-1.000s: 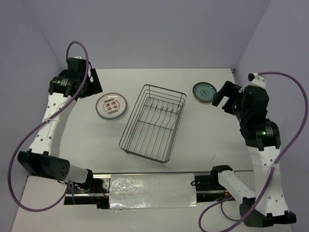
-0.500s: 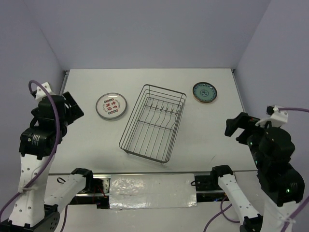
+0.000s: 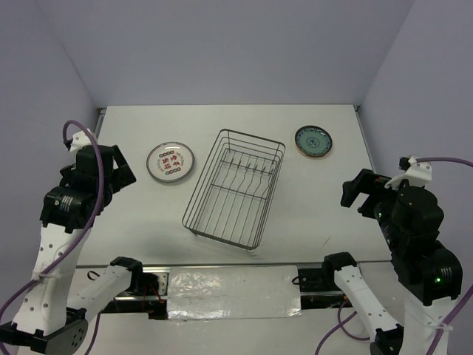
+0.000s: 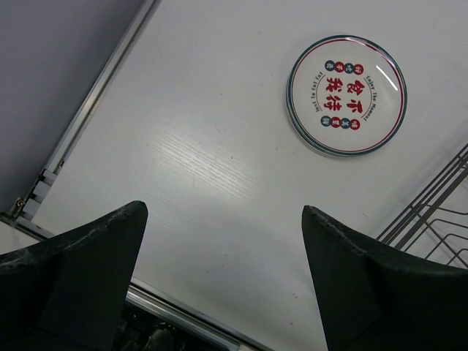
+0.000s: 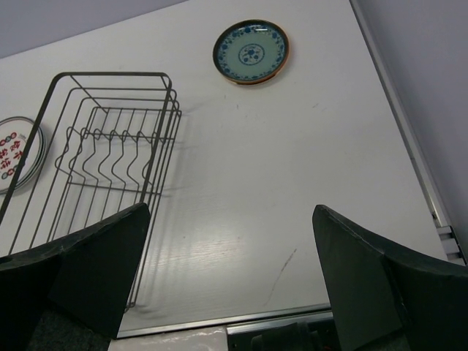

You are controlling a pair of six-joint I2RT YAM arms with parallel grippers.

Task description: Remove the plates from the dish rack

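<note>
My left claw (image 4: 223, 210) hangs above the tabletop (image 3: 295, 200) with its two dark, blunt fingers spread wide and nothing between them. My right claw (image 5: 230, 210) hovers over the opposite side, also spread wide and holding nothing.

Ahead of the left claw, a white plate (image 4: 346, 95) lies flat on the tabletop, just beside the dish rack (image 5: 110, 73) but apart from it. It is round, shallow and glossy, with red characters at the centre, small coloured dots ringing them, and a thin dark rim. The rim looks doubled on one side, so it may rest on another plate; I cannot tell.

Ahead of the right claw, well beyond it, a teal plate (image 5: 251, 52) lies flat near the far right corner. It is glazed, with a blue pattern and a brown rim.

The dish rack sits between them. It is a rectangular basket of thin dark wire with a row of wavy upright dividers, and no plate stands in it.

I judge the unloading finished, or very nearly so.

The tabletop is smooth, matte and white.
</note>
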